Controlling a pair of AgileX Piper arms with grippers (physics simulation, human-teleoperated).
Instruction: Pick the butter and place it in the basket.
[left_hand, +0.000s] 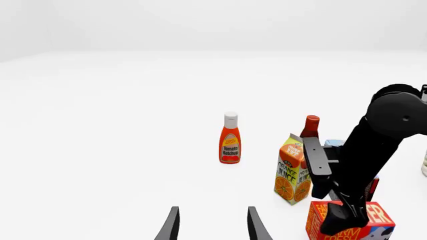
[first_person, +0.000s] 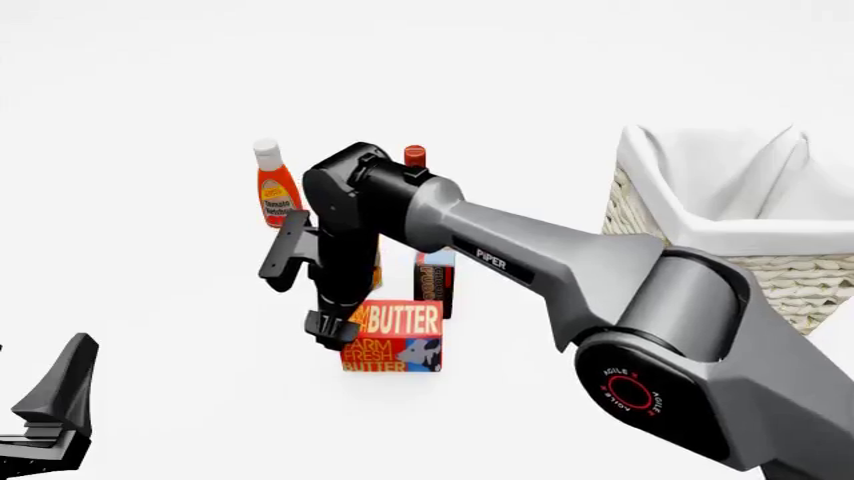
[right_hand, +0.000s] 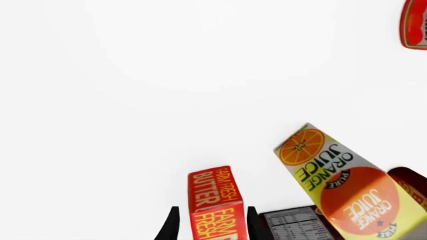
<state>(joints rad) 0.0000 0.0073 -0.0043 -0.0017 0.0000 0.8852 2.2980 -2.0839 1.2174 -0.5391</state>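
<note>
The butter (first_person: 398, 336), a red-orange box with "FARM FRESH BUTTER" lettering, stands on the white table in front of the other groceries. My right gripper (first_person: 331, 328) reaches down onto its left end. In the right wrist view the right gripper (right_hand: 212, 215) is open, its fingers standing on either side of the butter (right_hand: 213, 197). The butter (left_hand: 381, 215) also shows in the left wrist view behind the right arm. The basket (first_person: 747, 240), cream wicker with a white cloth lining, stands at the far right. My left gripper (left_hand: 213, 222) is open and empty at the near left (first_person: 60, 395).
A tomato ketchup bottle (first_person: 276, 190) stands behind on the left. An orange juice carton (left_hand: 293, 170) and a red-capped bottle (first_person: 414, 156) stand behind the butter. A dark blue-and-brown box (first_person: 434, 280) stands just behind it. The right arm hides part of the carton in the front view.
</note>
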